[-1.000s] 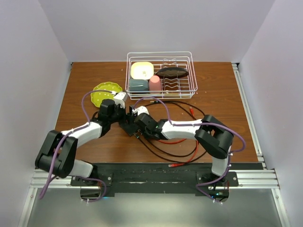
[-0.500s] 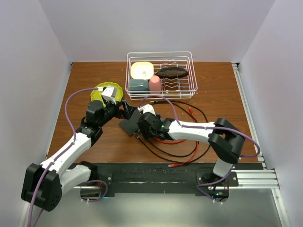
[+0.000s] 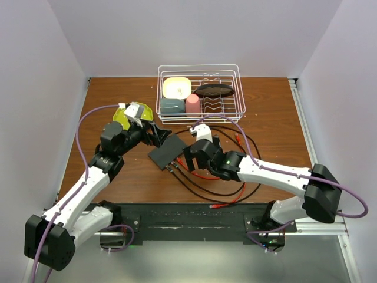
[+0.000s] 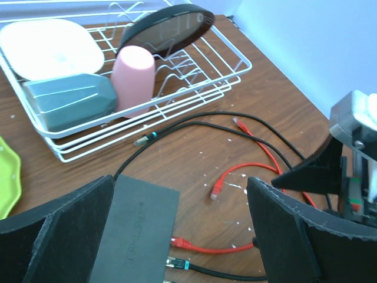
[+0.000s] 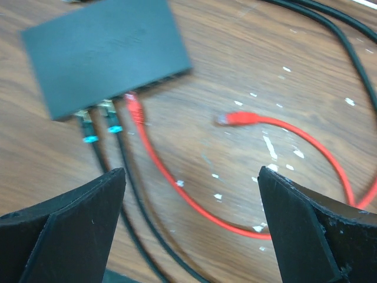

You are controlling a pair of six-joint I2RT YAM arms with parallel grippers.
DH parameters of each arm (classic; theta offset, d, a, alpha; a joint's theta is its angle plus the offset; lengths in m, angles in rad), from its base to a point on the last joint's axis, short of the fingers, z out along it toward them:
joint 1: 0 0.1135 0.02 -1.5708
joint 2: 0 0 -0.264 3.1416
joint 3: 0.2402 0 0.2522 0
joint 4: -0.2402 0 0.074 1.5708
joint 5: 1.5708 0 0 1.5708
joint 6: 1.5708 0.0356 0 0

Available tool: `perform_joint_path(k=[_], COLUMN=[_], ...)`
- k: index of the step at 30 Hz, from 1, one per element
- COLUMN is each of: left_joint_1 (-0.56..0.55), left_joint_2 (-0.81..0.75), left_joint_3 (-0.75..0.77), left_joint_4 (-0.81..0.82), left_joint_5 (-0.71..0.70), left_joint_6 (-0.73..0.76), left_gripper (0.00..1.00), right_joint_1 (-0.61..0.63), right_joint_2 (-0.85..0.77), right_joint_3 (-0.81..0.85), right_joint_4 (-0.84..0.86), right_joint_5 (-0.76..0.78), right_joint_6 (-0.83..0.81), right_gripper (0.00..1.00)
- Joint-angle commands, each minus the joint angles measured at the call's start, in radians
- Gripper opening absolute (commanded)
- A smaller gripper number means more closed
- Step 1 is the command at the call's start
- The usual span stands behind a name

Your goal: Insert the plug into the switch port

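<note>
The switch (image 3: 167,152) is a flat black box lying on the wooden table; it also shows in the wrist views (image 4: 134,231) (image 5: 105,52). A red plug (image 4: 179,242) (image 5: 133,107) sits in a socket on its narrow edge, beside two black plugs with teal collars (image 5: 112,122). My left gripper (image 3: 159,134) (image 4: 180,190) hangs open high above and behind the switch, touching nothing. My right gripper (image 3: 189,154) (image 5: 192,174) is open too, hovering over the red cable a little back from the sockets.
A loose red plug (image 4: 217,190) (image 5: 232,119) lies on the table right of the switch. Red and black cables (image 3: 222,177) loop toward the front. A white wire dish rack (image 3: 238,94) with dishes stands behind; a green plate (image 3: 126,111) lies at the left.
My right gripper has opened, let go of the red plug and drawn back to the right; the plug stays in the switch. The left arm has moved up.
</note>
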Motion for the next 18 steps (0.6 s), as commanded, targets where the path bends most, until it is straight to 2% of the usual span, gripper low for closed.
perform_joint_path(k=[1,18], left_joint_1=[-0.006,-0.004], left_joint_2=[-0.009,0.009], left_joint_3=[0.059,0.055], left_joint_4=[0.002,0.013], left_joint_5=[0.078,0.155], left_joint_6=[0.001,0.036], left_gripper=[1.00,1.00], right_joint_1=[-0.015,-0.203], right_joint_2=[-0.015,0.301], right_joint_3=[-0.054,0.041], right_joint_4=[-0.007,0.064], right_joint_5=[0.091,-0.014], right_joint_6=[0.021,-0.154], right_gripper=[0.98,0.99])
